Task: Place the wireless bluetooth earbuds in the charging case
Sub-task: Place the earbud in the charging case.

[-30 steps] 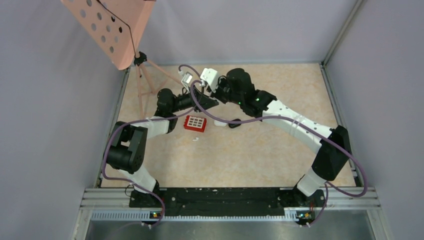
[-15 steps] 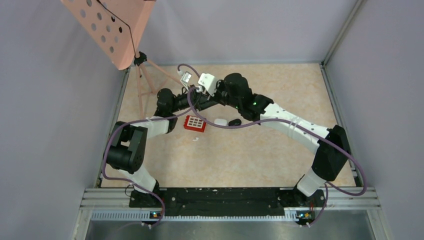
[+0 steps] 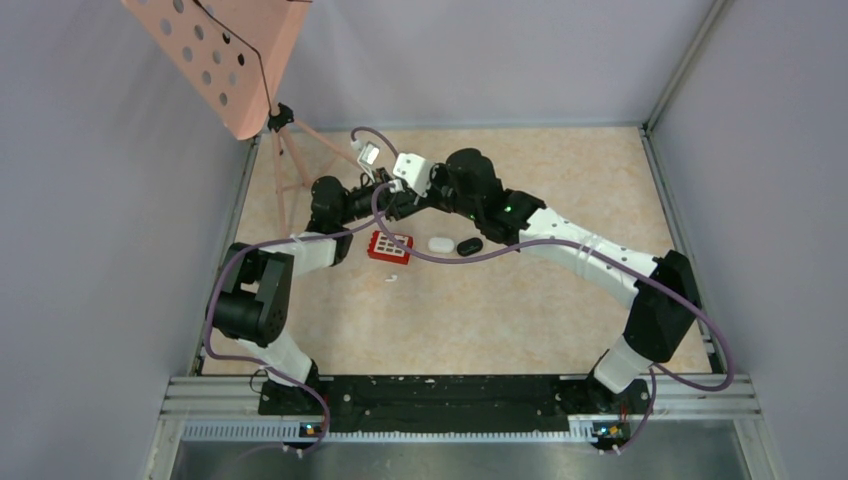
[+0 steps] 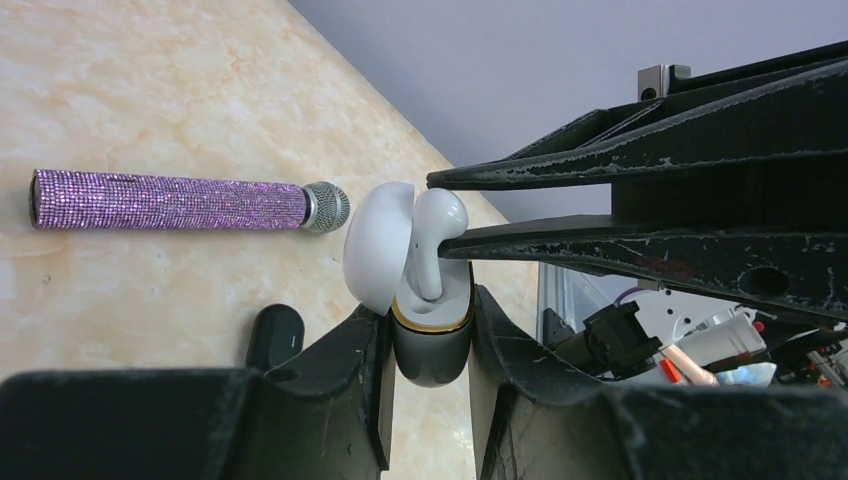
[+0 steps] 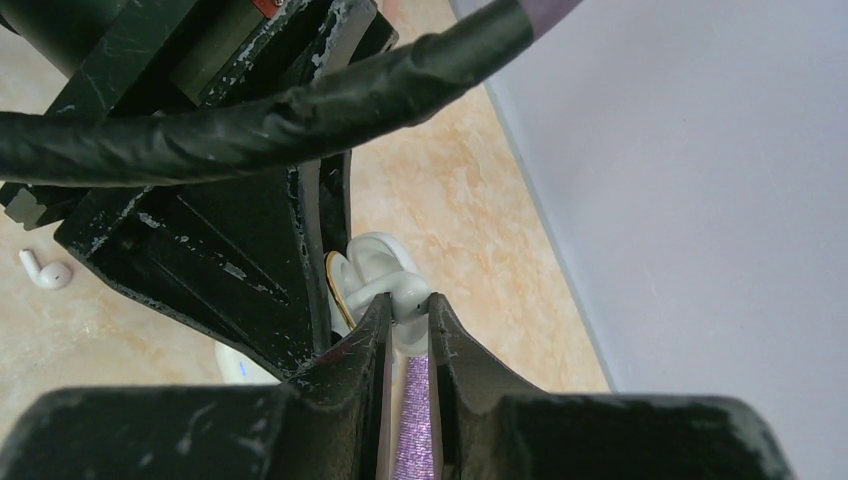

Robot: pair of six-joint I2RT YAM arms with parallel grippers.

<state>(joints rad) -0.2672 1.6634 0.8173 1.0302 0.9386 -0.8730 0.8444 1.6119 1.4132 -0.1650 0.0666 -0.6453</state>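
My left gripper (image 4: 428,305) is shut on the open charging case (image 4: 432,345), which has a dark grey body, a gold rim and a white lid swung up to the left. My right gripper (image 5: 408,300) is shut on a white earbud (image 5: 410,290) and holds it stem-down in the case's opening; the earbud also shows in the left wrist view (image 4: 436,222). In the top view both grippers meet above the table at the back centre, left (image 3: 398,206) and right (image 3: 413,197). A loose white earbud (image 3: 392,278) lies on the table.
A purple glitter microphone (image 4: 170,200) lies beyond the case. A red tray (image 3: 390,245), a white case (image 3: 440,243) and a black case (image 3: 469,245) lie below the grippers. A pink music stand (image 3: 225,60) stands at the back left.
My right arm has turned its gripper a little. The left arm has barely moved.
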